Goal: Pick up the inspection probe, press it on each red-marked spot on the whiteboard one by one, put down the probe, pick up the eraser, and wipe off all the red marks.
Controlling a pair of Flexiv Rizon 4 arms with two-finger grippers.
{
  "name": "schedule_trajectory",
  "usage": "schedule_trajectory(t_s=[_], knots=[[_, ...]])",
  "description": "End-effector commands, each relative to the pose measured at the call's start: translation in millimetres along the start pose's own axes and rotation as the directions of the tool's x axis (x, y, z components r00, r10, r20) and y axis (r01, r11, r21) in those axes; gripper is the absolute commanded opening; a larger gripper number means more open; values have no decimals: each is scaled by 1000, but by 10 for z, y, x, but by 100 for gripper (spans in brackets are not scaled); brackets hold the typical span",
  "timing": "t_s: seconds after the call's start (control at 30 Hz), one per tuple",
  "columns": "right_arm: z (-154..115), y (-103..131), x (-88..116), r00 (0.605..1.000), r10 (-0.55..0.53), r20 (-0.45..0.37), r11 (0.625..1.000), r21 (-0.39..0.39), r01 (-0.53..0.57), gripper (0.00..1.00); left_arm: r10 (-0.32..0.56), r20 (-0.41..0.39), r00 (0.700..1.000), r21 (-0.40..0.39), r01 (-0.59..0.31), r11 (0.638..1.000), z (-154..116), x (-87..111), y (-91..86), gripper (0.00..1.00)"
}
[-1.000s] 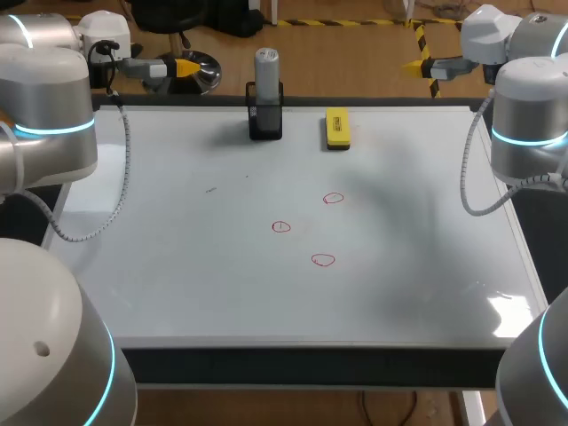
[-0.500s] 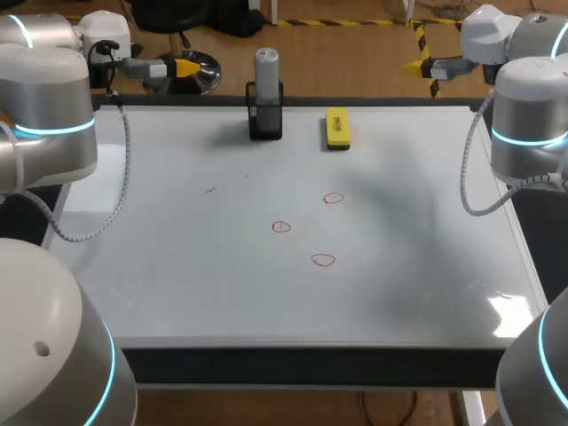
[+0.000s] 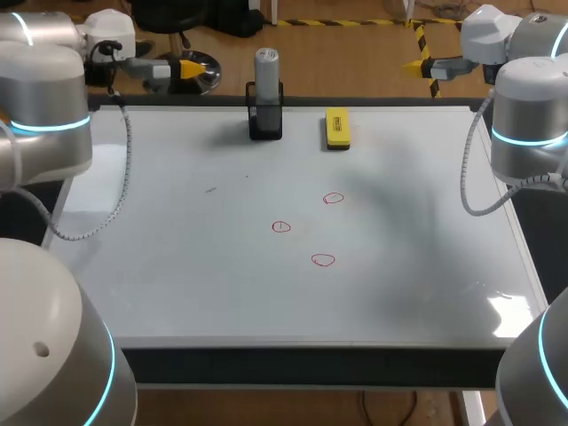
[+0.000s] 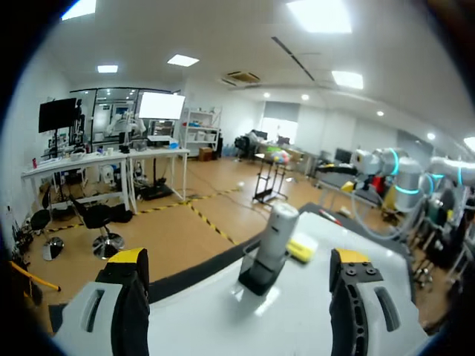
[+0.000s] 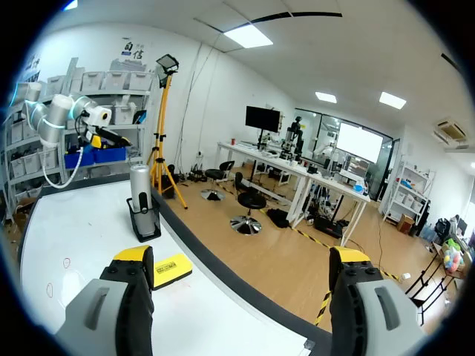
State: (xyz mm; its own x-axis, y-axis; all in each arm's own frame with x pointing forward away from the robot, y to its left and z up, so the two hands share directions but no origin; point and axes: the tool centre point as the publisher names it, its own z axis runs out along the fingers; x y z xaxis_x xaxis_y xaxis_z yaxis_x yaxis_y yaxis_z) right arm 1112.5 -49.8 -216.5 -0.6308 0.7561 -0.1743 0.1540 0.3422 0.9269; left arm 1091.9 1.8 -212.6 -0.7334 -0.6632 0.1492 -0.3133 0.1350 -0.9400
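Observation:
The grey inspection probe (image 3: 266, 64) stands upright in a black holder (image 3: 265, 120) at the whiteboard's far edge. A yellow eraser (image 3: 337, 127) lies to the holder's right. Three red circles (image 3: 333, 198) (image 3: 280, 227) (image 3: 323, 260) are drawn mid-board. My left gripper (image 3: 189, 67) hovers open beyond the far left corner, level with the probe. In the left wrist view the probe (image 4: 276, 230) and eraser (image 4: 300, 251) lie ahead of the open left gripper (image 4: 241, 261). My right gripper (image 3: 414, 65) is open past the far right edge. From the right gripper (image 5: 241, 256) the probe (image 5: 139, 185) and eraser (image 5: 171, 268) show off to one side.
The whiteboard (image 3: 177, 266) covers the table, with a dark front rim (image 3: 302, 366). A faint small pen mark (image 3: 211, 188) sits on its left half. My arms' grey elbows (image 3: 44, 115) (image 3: 530, 124) stand over the left and right edges.
My left arm has shifted slightly, its gripper edging to the right toward the probe. The right arm, probe and eraser have not moved.

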Motion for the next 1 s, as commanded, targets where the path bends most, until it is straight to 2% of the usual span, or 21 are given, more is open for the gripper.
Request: schedule_trajectory(t_s=[0.03,0.27,0.5,0.6,0.73,1.0], knots=[[4,4,-5,1000,0,-1,1000,3,0,100,55,-169,984,39,-50,998,155,-112,0,100],[4,4,-5,1000,0,-1,1000,3,0,100,123,-333,935,86,-100,991,412,34,-73,100],[4,4,-5,1000,0,-1,1000,3,0,100,173,-496,851,168,-101,981,653,263,-109,100],[4,4,-5,1000,0,-1,1000,3,0,100,188,-532,826,181,-106,978,741,376,-106,100],[4,4,-5,1000,0,-1,1000,3,0,100,196,-556,808,200,-99,975,840,438,-79,100],[4,4,-5,1000,0,-1,1000,3,0,100,213,-577,789,217,-103,971,1049,583,-2,100]])
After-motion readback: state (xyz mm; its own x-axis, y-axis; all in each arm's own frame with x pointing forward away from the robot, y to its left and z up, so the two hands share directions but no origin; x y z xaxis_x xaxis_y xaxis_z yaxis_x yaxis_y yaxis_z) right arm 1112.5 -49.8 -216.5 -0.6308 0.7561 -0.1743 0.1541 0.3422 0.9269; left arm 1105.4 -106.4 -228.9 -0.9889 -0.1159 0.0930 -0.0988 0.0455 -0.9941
